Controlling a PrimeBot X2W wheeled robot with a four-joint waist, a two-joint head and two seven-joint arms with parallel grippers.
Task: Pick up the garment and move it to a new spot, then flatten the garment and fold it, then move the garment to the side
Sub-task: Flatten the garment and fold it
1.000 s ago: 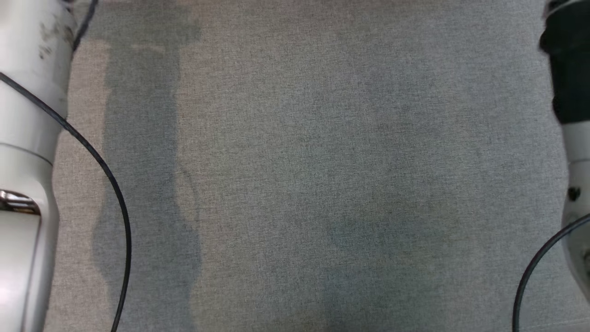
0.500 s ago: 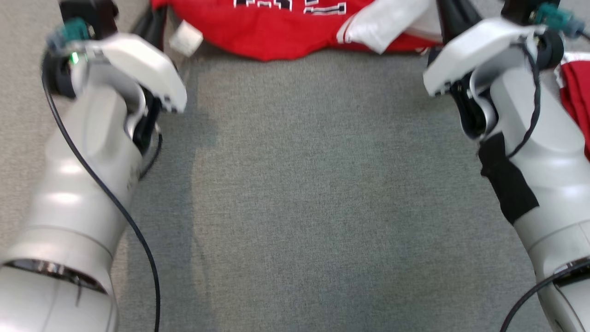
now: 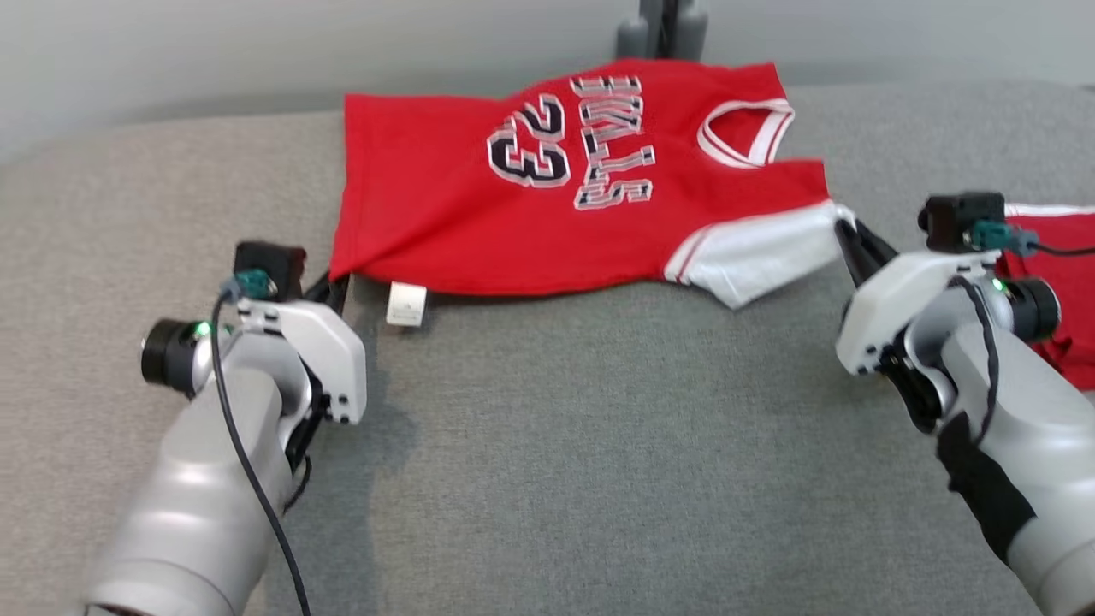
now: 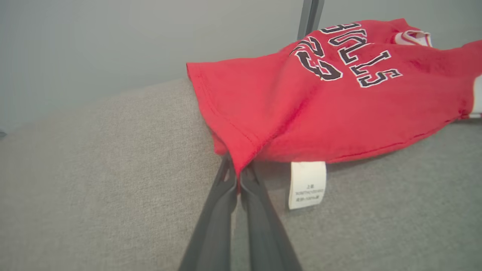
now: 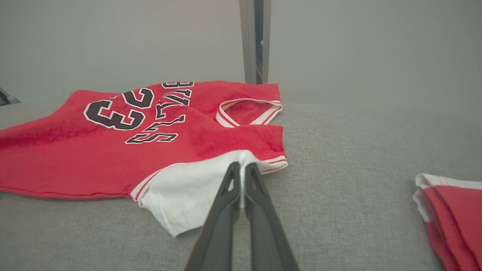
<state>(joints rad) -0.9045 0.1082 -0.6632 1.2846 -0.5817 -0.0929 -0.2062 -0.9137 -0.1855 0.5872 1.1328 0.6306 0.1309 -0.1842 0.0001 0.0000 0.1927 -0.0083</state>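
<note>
1. my left claw (image 4: 238, 177) is clenched on the hem corner of the red jersey (image 3: 547, 197); the red cloth bunches right at my fingertips and hides their very ends.
2. my right claw (image 5: 241, 170) is pinched on the edge of the white sleeve (image 5: 180, 195), whose rim covers the tips there too.
3. the jersey lies spread on the grey cloth surface (image 3: 599, 445), toward its far side, hem to my left and collar to my right, stretched between my two claws.
4. the number 23 reads plainly; the lettering beside it is creased and i cannot make out the whole word.
5. a white care label (image 4: 307, 184) pokes out from under the near edge, just beside my left fingers; its print is too small to read.
6. in the head view, my wrist housings cover most of both pairs of fingers.
7. a second red garment (image 5: 452, 214) with white trim lies to my right, apart from the jersey and cut off by the frame edge; i cannot tell what kind it is.
8. a grey post (image 5: 256, 41) stands behind the jersey, its top cut off.
</note>
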